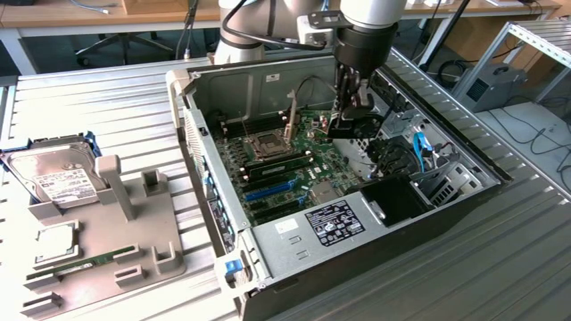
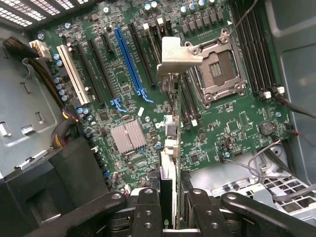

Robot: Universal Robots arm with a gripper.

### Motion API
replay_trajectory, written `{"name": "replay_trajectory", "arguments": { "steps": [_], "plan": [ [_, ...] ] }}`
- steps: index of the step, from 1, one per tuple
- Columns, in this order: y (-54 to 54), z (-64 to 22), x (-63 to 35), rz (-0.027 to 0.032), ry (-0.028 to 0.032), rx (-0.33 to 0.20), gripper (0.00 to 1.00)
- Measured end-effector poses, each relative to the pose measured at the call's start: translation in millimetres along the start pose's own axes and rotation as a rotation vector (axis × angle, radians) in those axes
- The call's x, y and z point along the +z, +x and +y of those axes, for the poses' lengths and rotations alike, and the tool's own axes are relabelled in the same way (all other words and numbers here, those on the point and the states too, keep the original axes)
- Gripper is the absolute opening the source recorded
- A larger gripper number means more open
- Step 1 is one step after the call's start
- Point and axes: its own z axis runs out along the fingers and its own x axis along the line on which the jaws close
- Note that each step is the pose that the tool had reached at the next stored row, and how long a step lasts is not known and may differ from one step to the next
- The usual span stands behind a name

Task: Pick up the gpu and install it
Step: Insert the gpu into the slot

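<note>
My gripper (image 1: 351, 115) hangs inside the open computer case (image 1: 214, 200), shut on the gpu (image 1: 344, 128), a flat black card held on edge above the green motherboard (image 1: 312, 164). In the wrist view the gpu (image 2: 168, 163) shows edge-on between the two black fingers (image 2: 148, 207), with its silvery metal bracket (image 2: 178, 54) at the far end. The card floats over the board between the CPU socket (image 2: 217, 69) and the blue expansion slot (image 2: 129, 61), clear of the slots.
A grey fixture tray (image 1: 134, 234) at the exterior view's left carries a hard drive (image 1: 58, 177), a CPU (image 1: 55, 242) and a green RAM stick (image 1: 85, 261). Inside the case are a black fan shroud (image 1: 392, 197), cables (image 1: 419, 150) and a power supply (image 1: 330, 224).
</note>
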Motion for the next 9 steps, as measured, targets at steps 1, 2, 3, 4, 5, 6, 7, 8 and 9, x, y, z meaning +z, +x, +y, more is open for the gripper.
{"name": "replay_trajectory", "arguments": {
  "steps": [1, 2, 3, 4, 5, 6, 7, 8, 9],
  "plan": [
    [0.0, 0.0, 0.0, -0.0005, 0.0000, -0.004, 0.26],
    [0.0, 0.0, 0.0, -0.0009, -0.0001, -0.008, 0.26],
    [0.0, 0.0, 0.1, -0.0016, -0.0001, -0.014, 0.26],
    [0.0, 0.0, 0.1, -0.0022, -0.0003, -0.019, 0.26],
    [0.0, 0.0, 0.1, -0.0027, -0.0003, -0.024, 0.26],
    [0.0, 0.0, 0.1, -0.0031, -0.0003, -0.028, 0.26],
    [0.0, 0.0, 0.1, -0.0036, -0.0004, -0.031, 0.26],
    [0.0, 0.0, 0.1, -0.0040, -0.0005, -0.035, 0.26],
    [0.0, 0.0, 0.1, -0.0045, -0.0005, -0.040, 0.26]
  ]
}}
